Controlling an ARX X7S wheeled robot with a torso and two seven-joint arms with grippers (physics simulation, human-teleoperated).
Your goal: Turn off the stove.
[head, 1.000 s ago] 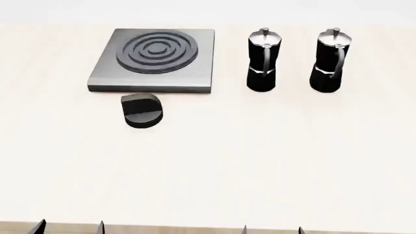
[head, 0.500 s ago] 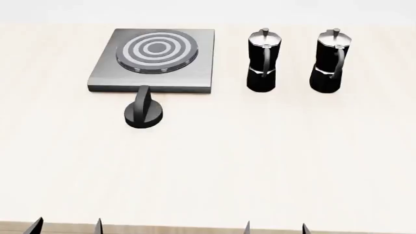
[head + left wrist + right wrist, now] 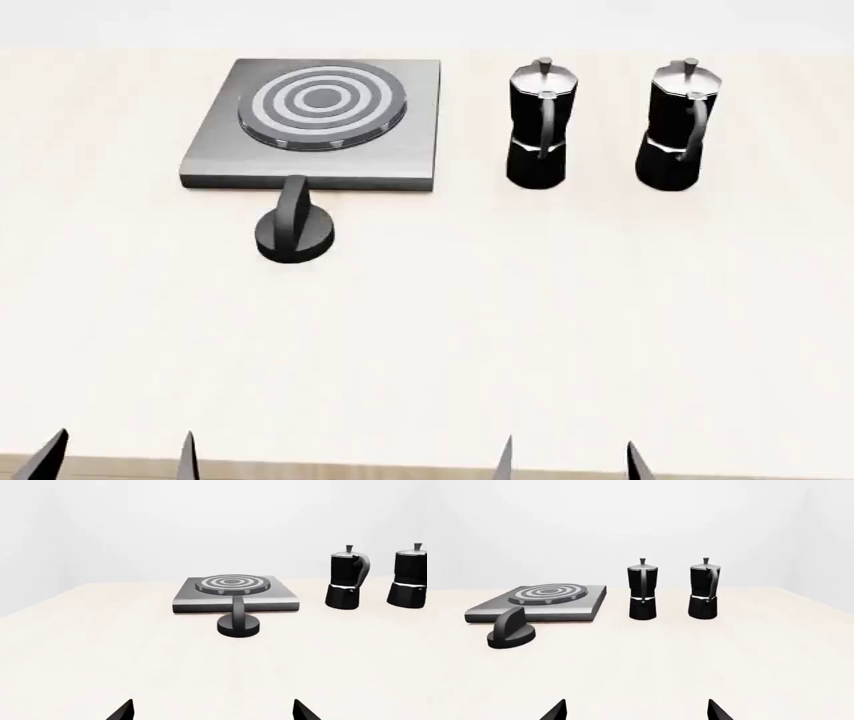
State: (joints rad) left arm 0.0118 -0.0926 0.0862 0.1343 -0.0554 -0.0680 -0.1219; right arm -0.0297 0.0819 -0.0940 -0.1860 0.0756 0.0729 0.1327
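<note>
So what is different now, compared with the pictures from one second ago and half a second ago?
One second ago the knob had its ridge lying sideways and the burner rings were dark; half a second ago the ridge already pointed at the stove and the rings were pale, as now. Since then only the gripper tips rose slightly at the head view's lower edge. Nothing was gripped or released. Both moka pots stayed in place.

Pale table (image 3: 534, 330) — plain white wall (image 3: 167, 525).

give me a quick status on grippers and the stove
Left gripper and right gripper open, empty, near table edge. Stove rings pale, knob untouched. Path clear; moka pots off right.
</note>
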